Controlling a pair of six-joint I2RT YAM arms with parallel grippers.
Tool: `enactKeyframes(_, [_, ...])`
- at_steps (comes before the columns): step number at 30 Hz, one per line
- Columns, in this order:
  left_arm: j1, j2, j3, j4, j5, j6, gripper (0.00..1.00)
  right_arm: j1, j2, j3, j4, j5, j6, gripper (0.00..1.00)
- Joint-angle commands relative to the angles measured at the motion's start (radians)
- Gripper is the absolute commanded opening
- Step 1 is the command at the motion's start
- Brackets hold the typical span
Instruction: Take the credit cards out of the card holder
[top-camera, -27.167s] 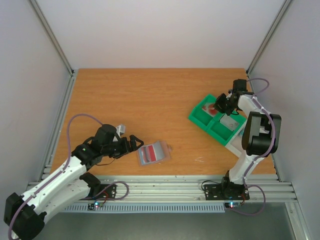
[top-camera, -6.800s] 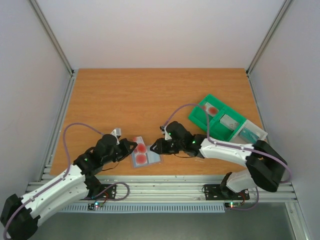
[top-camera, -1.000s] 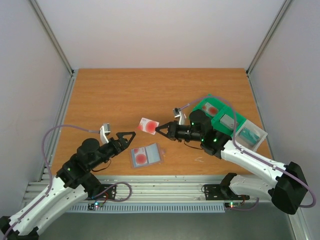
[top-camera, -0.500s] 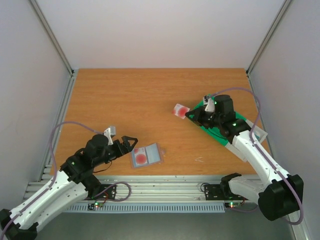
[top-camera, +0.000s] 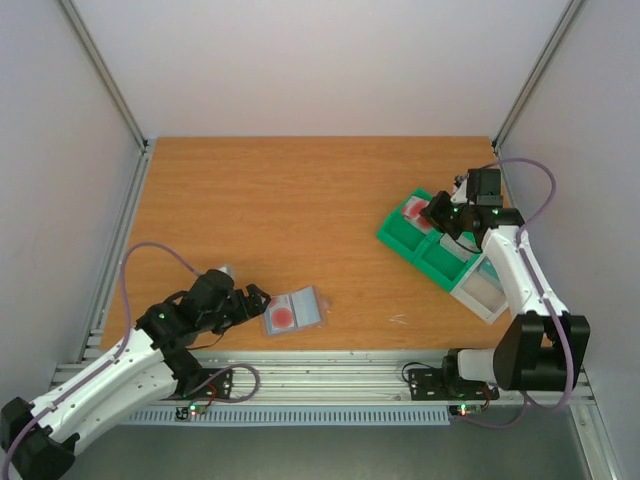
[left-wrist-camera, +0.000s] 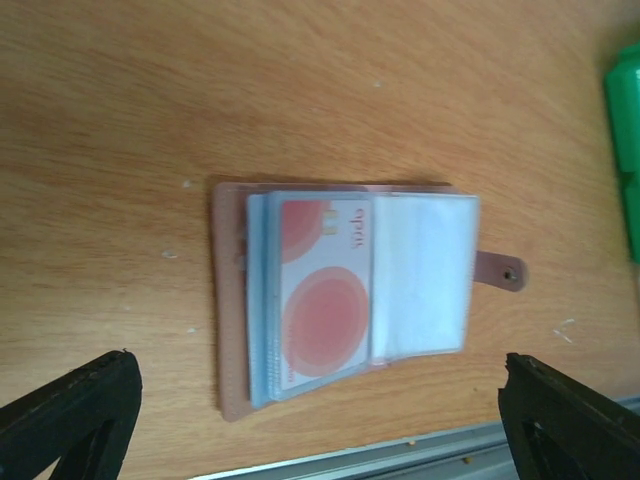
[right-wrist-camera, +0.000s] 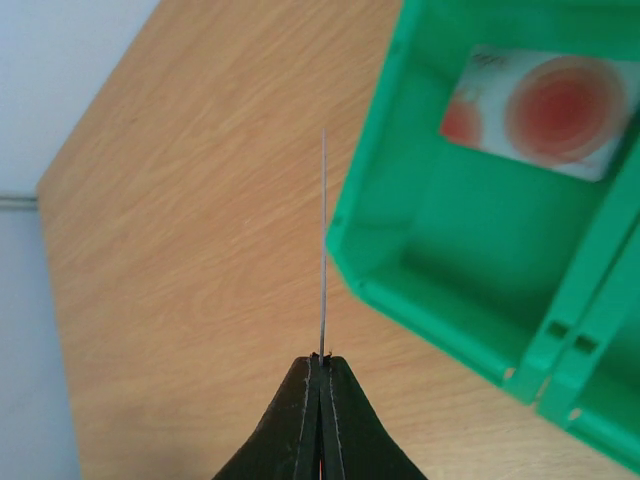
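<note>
Right tool (right-wrist-camera: 321, 362) has its fingers pressed together on the bottom edge of a thin card (right-wrist-camera: 323, 250). The card stands edge-on straight ahead of the tips, so the wrist view shows only a fine line. Just to the right of that line, and ahead of the tool, is the green tray (right-wrist-camera: 420, 290). A second card (right-wrist-camera: 545, 110), pale with red round marks, lies flat in the tray's nearest compartment. The step in hand looks like the drop-off of a card taken from the holder. The held edge seems to line up with the tray's left wall rather than the open compartment. The next move therefore calls for a small shift to the tool's right, a little lowering, and then parting the fingers. Released high or over the rim, a card held on edge could tip onto the table (top-camera: 300, 190). Left tool (top-camera: 256, 303) hovers with its fingers wide apart and grips nothing. The card holder (top-camera: 310, 305) lies open on the table just ahead of its tips, framed between them in the wrist view. A white card (left-wrist-camera: 325, 310) with red round marks sits in the holder's left sleeves, and the clear sleeve to its right looks empty. Pale edges show behind that card, but I cannot tell whether they are more cards or bare sleeves. So the task appears unfinished, with at least one card left to draw out.
</note>
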Motion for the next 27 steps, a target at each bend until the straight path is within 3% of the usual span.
enactKeyframes(1, [0.001, 0.003, -0.047, -0.013, -0.047, -0.028, 0.98, -0.034, 0.083, 0.065, -0.074, 0.077, -0.079, 0.01])
enactKeyframes(12, [0.001, 0.104, -0.217, 0.328, 0.055, -0.094, 0.95, -0.052, 0.267, 0.114, 0.025, 0.085, -0.046, 0.01])
enactKeyframes(27, [0.002, 0.320, -0.167, 0.564, 0.100, -0.064, 0.95, -0.077, 0.427, 0.192, 0.088, 0.069, -0.083, 0.01])
